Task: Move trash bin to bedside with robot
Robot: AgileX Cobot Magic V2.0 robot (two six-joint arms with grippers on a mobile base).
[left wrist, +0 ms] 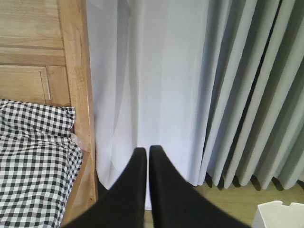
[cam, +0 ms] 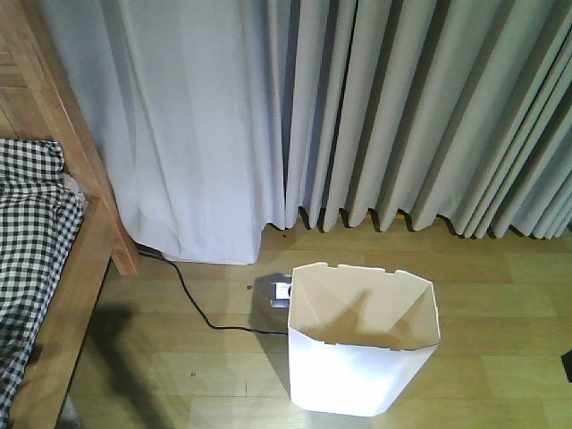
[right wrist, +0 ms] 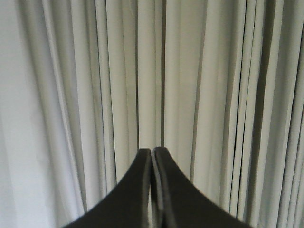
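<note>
The white faceted trash bin (cam: 362, 349) stands upright on the wooden floor, right of centre in the front view, its cream inside empty. Its rim corner (left wrist: 280, 213) shows at the lower right of the left wrist view. The bed (cam: 54, 268), with a light wooden frame and checked bedding (left wrist: 33, 161), fills the left side. My left gripper (left wrist: 147, 151) is shut, holds nothing, and points at the curtain beside the bedpost (left wrist: 78, 95). In the right wrist view my right gripper (right wrist: 152, 152) is shut on nothing and faces curtain folds. Neither gripper touches the bin.
Grey curtains (cam: 357, 107) hang across the whole back down to the floor. A black cable (cam: 192, 304) runs from under the curtain to a power strip (cam: 277, 293) just behind the bin's left side. Wooden floor (cam: 500, 295) stretches right of the bin.
</note>
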